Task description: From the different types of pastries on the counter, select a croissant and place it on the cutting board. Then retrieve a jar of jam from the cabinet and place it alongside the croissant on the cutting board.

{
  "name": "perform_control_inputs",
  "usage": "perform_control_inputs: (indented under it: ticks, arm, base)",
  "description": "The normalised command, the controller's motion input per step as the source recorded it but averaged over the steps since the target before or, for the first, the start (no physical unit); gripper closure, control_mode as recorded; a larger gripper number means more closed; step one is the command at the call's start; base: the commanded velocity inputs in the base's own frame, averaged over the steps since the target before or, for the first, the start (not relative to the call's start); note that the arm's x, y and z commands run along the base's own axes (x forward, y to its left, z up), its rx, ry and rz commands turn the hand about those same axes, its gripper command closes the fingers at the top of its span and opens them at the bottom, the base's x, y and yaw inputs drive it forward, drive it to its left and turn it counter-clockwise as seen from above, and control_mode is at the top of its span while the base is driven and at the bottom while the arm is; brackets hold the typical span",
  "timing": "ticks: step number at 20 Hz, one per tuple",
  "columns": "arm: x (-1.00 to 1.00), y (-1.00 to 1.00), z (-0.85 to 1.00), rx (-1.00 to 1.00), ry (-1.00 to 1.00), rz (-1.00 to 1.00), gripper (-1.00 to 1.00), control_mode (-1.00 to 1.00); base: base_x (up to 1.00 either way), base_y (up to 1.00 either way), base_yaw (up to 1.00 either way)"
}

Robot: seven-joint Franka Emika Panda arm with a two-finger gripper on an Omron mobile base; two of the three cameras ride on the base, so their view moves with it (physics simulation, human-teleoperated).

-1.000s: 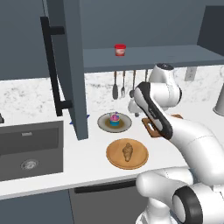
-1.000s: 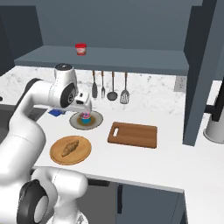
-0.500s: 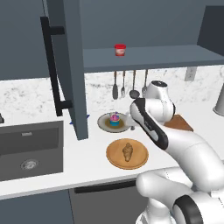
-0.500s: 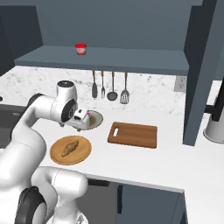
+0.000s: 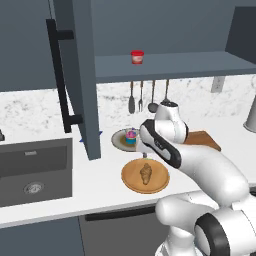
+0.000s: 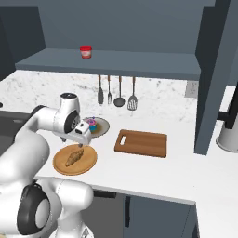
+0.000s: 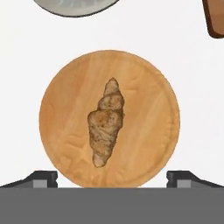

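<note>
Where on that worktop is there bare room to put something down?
The cutting board is bare. So is the counter in front of it, toward the near edge. It is crowded at the left: round wooden plate with croissant, grey plate with cupcake, arm above.

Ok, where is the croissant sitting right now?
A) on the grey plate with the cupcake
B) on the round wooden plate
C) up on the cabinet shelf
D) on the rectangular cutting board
B: the croissant lies in the middle of the round wooden plate, while the cutting board stands bare to one side.
</note>
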Motion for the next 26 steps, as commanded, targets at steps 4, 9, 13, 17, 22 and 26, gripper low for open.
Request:
perform_control_inputs:
  ticks: [4,9,13,17,22,26]
  arm:
    - [0.17,0.04,-0.59,0.0,0.07,0.0,-1.0,-1.0]
    - [0.12,0.1,-0.55,0.0,0.03,0.0,-1.0,-1.0]
    - [0.1,0.27,-0.44,0.0,0.06,0.0,-1.0,-1.0]
    - [0.17,0.13,-0.31,0.0,0.04,0.0,-1.0,-1.0]
    - [0.49,0.02,-0.26,0.0,0.03,0.0,-1.0,-1.0]
    - [0.16,0.03,-0.24,0.0,0.08,0.0,1.0,-1.0]
  base:
    - [0.0,0.0,0.0]
    - [0.0,0.0,0.0]
    - [0.0,0.0,0.0]
    - [0.0,0.0,0.0]
    - [0.0,0.0,0.0]
    - [0.0,0.0,0.0]
